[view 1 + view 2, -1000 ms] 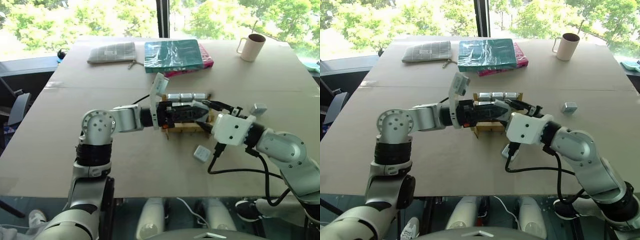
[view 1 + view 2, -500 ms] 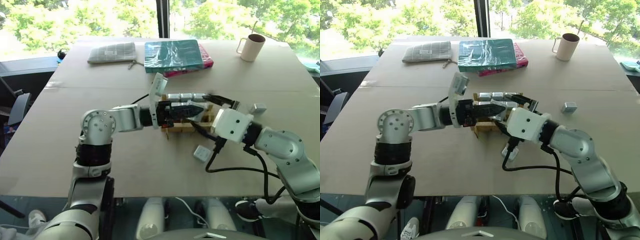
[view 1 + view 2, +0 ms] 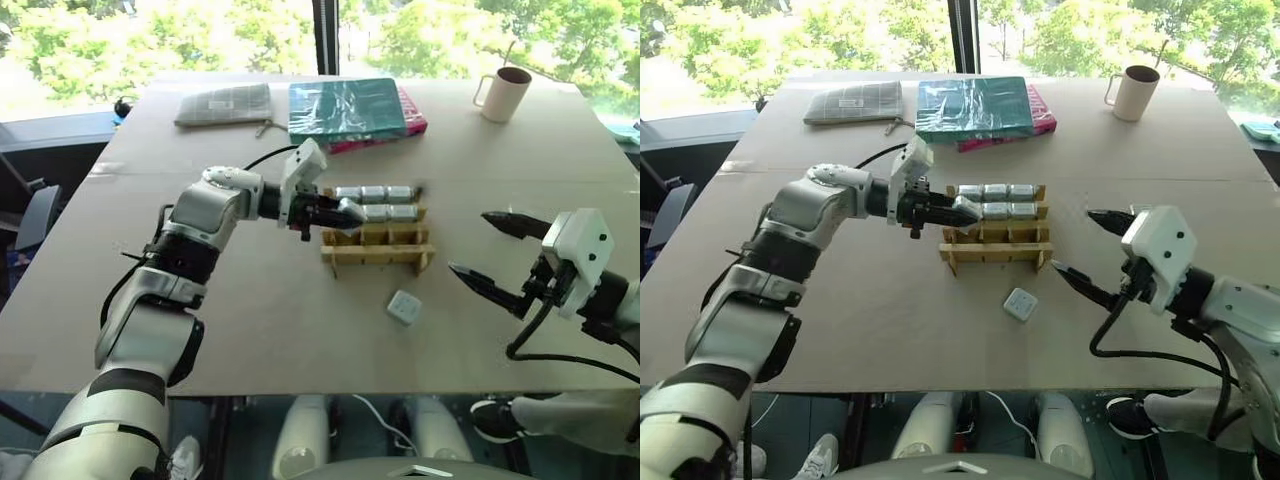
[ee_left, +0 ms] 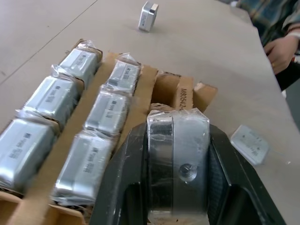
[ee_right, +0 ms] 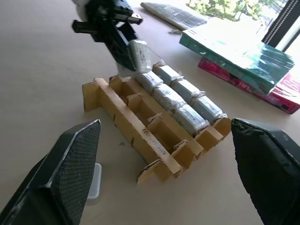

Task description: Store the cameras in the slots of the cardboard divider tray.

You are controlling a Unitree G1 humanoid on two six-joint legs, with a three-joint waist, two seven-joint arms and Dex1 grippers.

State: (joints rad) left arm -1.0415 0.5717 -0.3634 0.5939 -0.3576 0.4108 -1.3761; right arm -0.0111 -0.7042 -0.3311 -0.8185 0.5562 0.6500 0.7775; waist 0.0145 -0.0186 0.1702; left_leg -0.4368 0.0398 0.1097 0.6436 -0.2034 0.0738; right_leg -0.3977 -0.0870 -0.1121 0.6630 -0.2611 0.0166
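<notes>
Six wrapped silver cameras fill tan tray.

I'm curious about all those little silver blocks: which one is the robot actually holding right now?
The one clamped between the left gripper's black fingers, the held block, above the cardboard tray. The others sit in slots or lie loose on the table.

Far side of the brown table, a teal book lies flat on top of a pink book, whose edge peeks out along the right. Just to the left sits a grey checked pouch, its zip pull trailing toward the teal cover. Over at the far right corner a cream mug stands upright, handle turned left. Beyond the table's far edge, windows give onto bright green trees. In the left wrist view, a person's hand rests by the table edge.
</notes>
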